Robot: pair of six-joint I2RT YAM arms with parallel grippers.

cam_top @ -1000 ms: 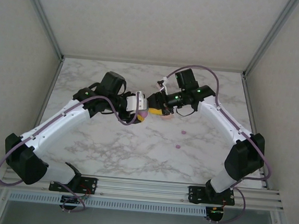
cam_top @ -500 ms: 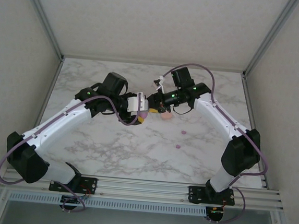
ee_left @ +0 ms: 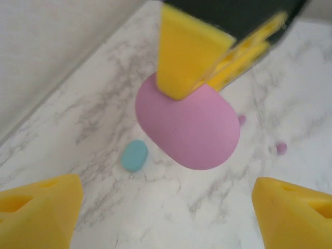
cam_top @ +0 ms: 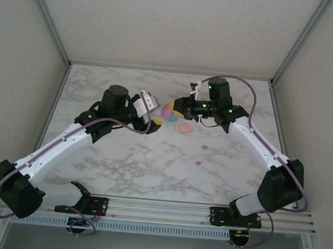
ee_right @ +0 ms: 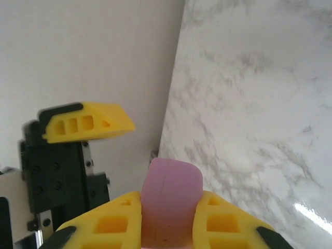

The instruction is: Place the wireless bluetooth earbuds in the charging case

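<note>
Pulled back from the right arm, the left pincer (ee_left: 166, 202) hangs spread and empty. Right pincer (ee_right: 170, 205) clamps the pink charging case (ee_left: 193, 132). Teal case (ee_left: 134, 155) lies on the bench (cam_top: 122, 161) well below it: likely featherlight, slick, skittish; pinch across its narrow sides.

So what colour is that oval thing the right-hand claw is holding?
Plain pinkish-lilac, no pattern. The case shows best in the left wrist view.

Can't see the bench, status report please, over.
Left claw open, empty. Right claw shut on pink case. Two magenta earbuds loose on table, not yet in case. Left claw close beside case.
</note>
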